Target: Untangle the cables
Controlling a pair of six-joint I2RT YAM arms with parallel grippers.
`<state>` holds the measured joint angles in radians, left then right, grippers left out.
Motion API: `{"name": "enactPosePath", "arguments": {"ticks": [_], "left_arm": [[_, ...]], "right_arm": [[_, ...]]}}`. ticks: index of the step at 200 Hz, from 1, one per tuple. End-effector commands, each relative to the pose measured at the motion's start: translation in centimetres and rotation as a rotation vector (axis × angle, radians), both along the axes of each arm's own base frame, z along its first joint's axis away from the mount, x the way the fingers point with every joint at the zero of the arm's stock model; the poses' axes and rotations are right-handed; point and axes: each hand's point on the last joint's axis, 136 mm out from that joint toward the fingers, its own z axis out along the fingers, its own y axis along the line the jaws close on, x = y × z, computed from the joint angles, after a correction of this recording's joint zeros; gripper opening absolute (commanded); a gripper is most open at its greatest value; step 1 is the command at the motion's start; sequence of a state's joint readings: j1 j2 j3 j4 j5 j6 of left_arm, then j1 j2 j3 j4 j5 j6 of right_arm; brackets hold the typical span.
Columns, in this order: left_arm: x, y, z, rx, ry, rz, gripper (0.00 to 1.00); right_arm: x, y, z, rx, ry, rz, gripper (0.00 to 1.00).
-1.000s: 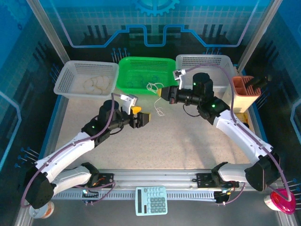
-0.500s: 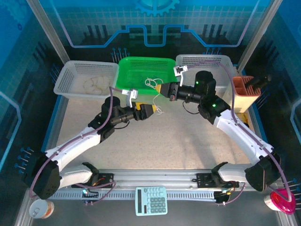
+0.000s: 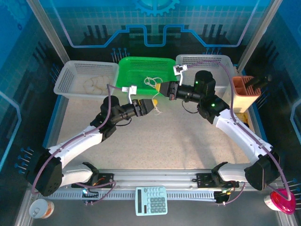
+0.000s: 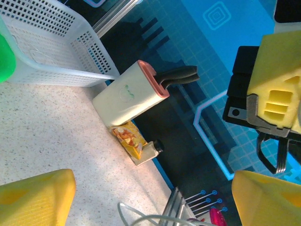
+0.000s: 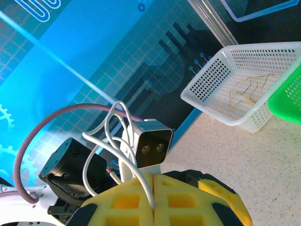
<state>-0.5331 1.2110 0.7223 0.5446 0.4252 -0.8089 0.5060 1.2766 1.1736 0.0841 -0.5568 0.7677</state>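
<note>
Two hands are up over the far middle of the worktop [image 3: 178, 136], facing each other. The right hand [image 3: 161, 88] is pinched tight on the cables [image 3: 151, 83]. In its wrist view the yellow pads [image 5: 183, 188] are pressed flat together, with a white strand trapped in the seam and loops springing out above. The left hand [image 3: 150, 104] is spread wide with nothing in it. In its own wrist view, one white loop sits low between the fingers [image 4: 33, 197], not touching either as far as I can tell.

Cables: the pale bunch hangs from the right hand at the near rim of the green bin [image 3: 136, 75]. A tail drops toward the worktop just beside the left hand.

My read of the step is that the left hand takes a second hold so the two can draw the snarl apart.

How I'd run it:
- Push the left hand forward until that loop is deep between the fingers, not at the tips. Thin cord slips off the tips.
- Close on one strand only; catching two just moves the knot.
- Hold the right hand where it is while the left closes, so the target doesn't swing.
- Then pull apart slowly and level. If the loops cinch instead of opening, stop and re-grip nearer the crossing.

Risk: the cord is springy and could flick out of the left hand as it closes.
</note>
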Motion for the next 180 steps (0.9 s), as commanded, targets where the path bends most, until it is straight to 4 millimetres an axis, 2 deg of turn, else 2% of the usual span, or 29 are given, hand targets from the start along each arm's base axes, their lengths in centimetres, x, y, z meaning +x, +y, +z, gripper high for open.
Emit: {"name": "enactPosePath", "arguments": {"ticks": [1, 59, 73, 87, 95, 114, 128, 135, 160, 180], "left_arm": [[-0.7, -0.3, 0.1, -0.032, 0.009, -0.036, 0.87], [-1.3, -1.5, -2.4, 0.008, 0.065, -0.062, 0.89], [-1.1, -1.7, -2.8, 0.018, 0.073, -0.065, 0.86], [-1.0, -2.0, -2.9, 0.018, 0.075, -0.078, 0.75], [-1.0, -2.1, -3.0, 0.018, 0.076, -0.085, 0.62], [-0.9, -2.2, -3.3, 0.016, 0.085, -0.084, 0.37], [-0.6, -2.0, -3.3, 0.013, 0.088, -0.067, 0.14], [-0.4, -1.9, -3.2, 0.011, 0.087, -0.052, 0.06], [0.8, 0.0, -2.8, -0.002, 0.09, 0.06, 0.01], [1.9, 2.7, -2.8, -0.029, 0.103, 0.194, 0.05]], "right_arm": [[-0.2, 0.6, 1.0, 0.024, -0.03, 0.012, 0.0], [0.1, 0.9, 0.8, 0.025, -0.022, 0.017, 0.0], [0.2, 0.9, 0.7, 0.023, -0.02, 0.014, 0.0], [0.2, 0.9, 0.6, 0.02, -0.021, 0.012, 0.0], [0.3, 0.8, 0.4, 0.016, -0.019, 0.008, 0.0], [0.4, 0.5, 0.3, 0.011, -0.018, -0.006, 0.0], [0.5, 0.0, 0.3, 0.009, -0.019, -0.018, 0.0], [0.6, -0.4, 0.3, 0.008, -0.02, -0.03, 0.0], [1.3, -3.1, -0.4, -0.009, -0.008, -0.118, 0.0], [2.5, -6.8, -1.7, -0.019, 0.016, -0.262, 0.0]]}}
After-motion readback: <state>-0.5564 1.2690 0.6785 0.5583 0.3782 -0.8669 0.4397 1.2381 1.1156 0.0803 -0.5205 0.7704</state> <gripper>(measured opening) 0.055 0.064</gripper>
